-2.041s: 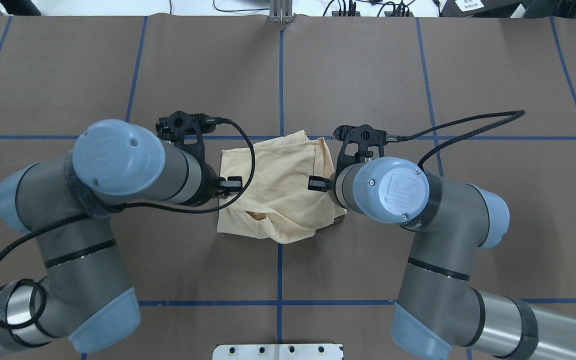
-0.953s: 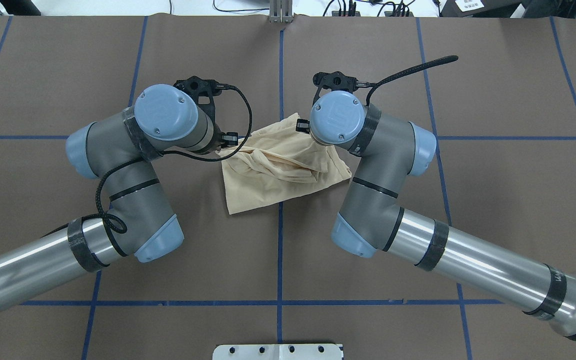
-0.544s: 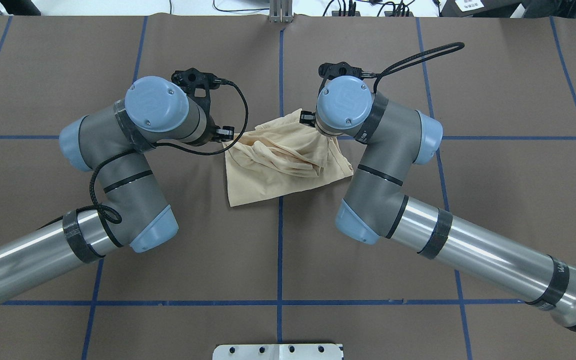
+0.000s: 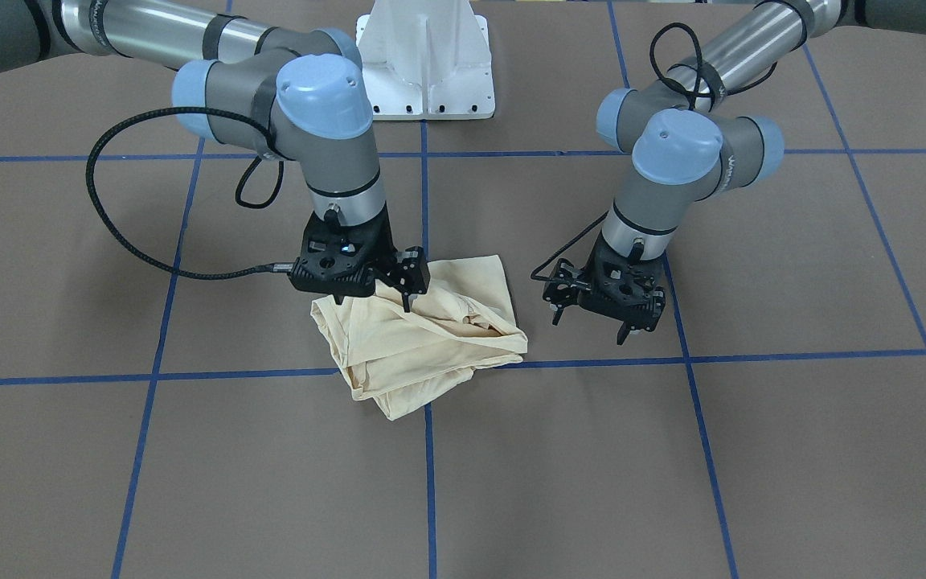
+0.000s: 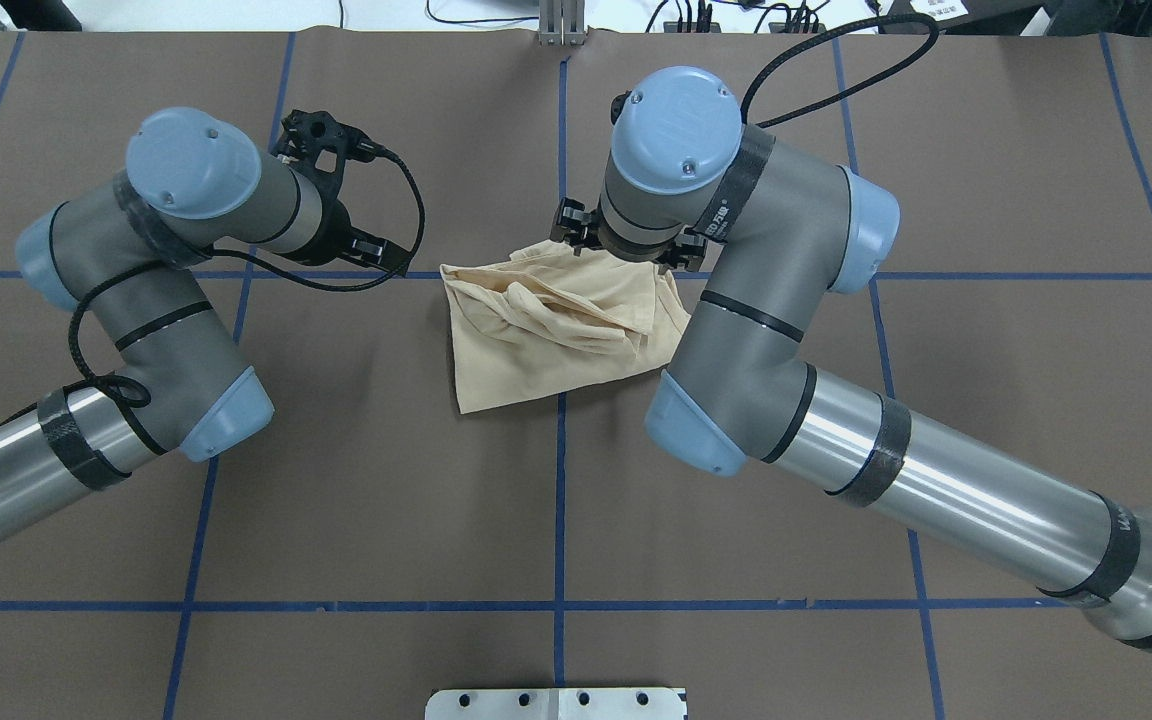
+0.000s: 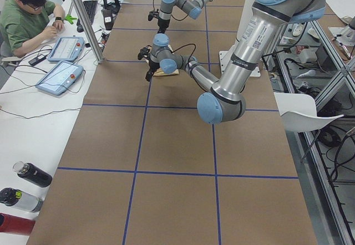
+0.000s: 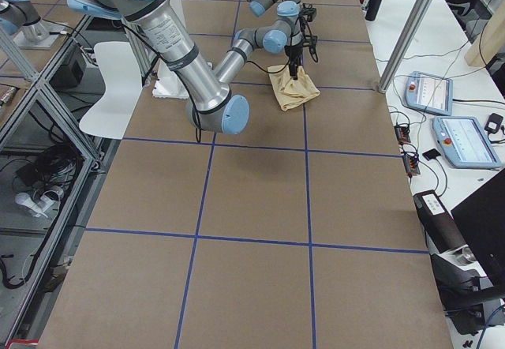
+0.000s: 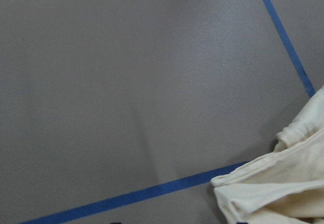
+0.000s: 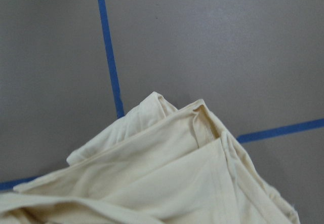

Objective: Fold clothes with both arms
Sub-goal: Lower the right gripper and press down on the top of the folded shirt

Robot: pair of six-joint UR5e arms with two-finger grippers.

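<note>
The cream-yellow T-shirt [image 4: 431, 342] lies in a rumpled, folded bundle on the brown table near a crossing of blue tape lines; its print and neck tag are hidden. It also shows in the overhead view [image 5: 546, 335], the left wrist view [image 8: 276, 193] and the right wrist view [image 9: 167, 173]. My right gripper [image 4: 373, 301] hangs open above the shirt's far edge, fingers apart and holding nothing. My left gripper [image 4: 589, 324] is open and empty over bare table, well clear of the shirt on my left.
The white pedestal base [image 4: 427, 72] stands on the robot side of the shirt. An operator [image 6: 25, 18] sits at a side table with tablets [image 6: 60, 77] beyond the far edge. Bottles [image 6: 28, 174] lie at that table's end. Blue tape lines [image 5: 561, 480] grid the table.
Both grippers carried the shirt's near edge over toward the far side, folding it. Both have now let go; the left gripper has drawn away to the left and the right arm has lifted.
</note>
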